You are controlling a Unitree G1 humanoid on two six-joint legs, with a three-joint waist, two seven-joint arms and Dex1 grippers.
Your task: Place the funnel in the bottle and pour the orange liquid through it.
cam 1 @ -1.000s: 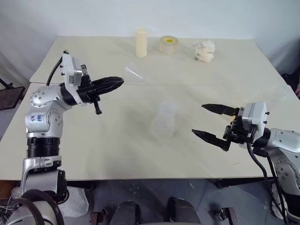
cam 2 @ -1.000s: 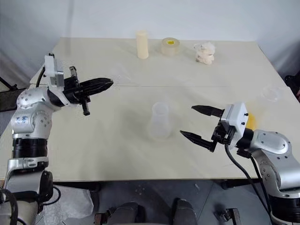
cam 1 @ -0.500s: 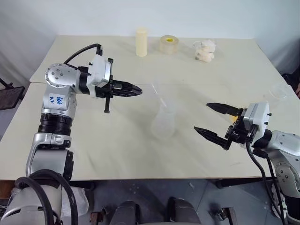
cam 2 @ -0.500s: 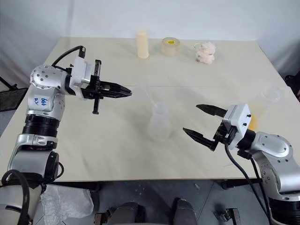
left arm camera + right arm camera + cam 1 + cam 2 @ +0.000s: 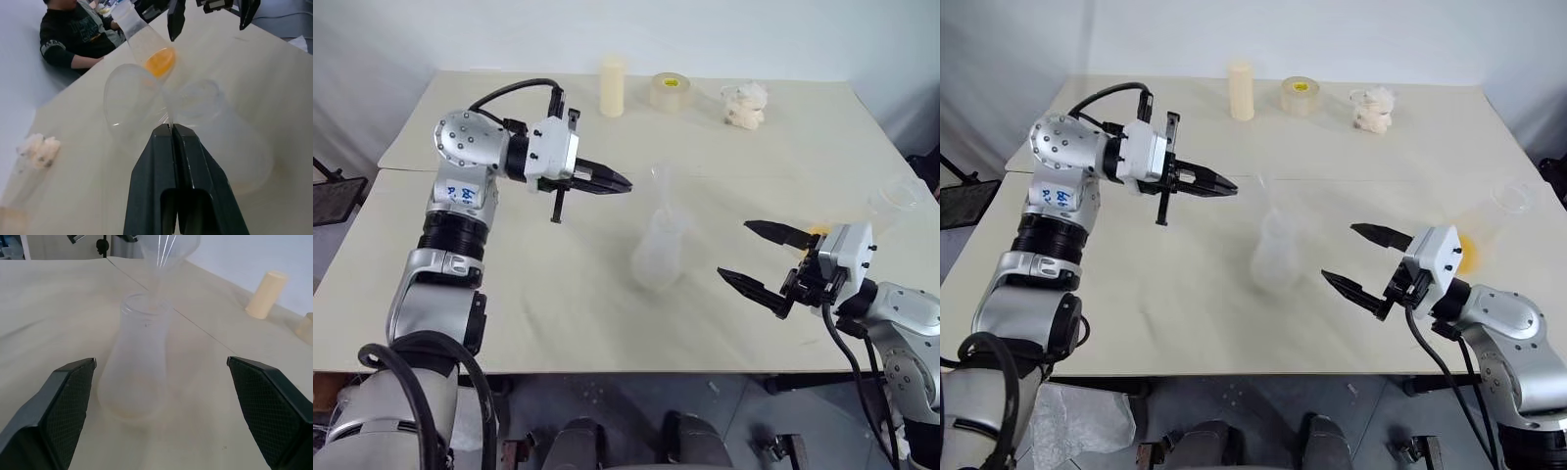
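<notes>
While my right claw [image 5: 759, 258] hangs spread wide and empty near the table's [image 5: 529, 294] front edge, the bottle [image 5: 658, 257] stands upright just beyond it. My left claw [image 5: 619, 184] is clenched on the funnel [image 5: 132, 100], stem over the bottle's neck. Orange liquid [image 5: 159, 62] sits in a clear flask [image 5: 1485, 232] far right.

The clear, glossy plastic conical bottle [image 5: 139, 357] and see-through plastic funnel [image 5: 129, 100] stand over a matt, smooth cream surface [image 5: 558, 294]; claw fingers [image 5: 66, 396] look matt black, cross-hatched.
</notes>
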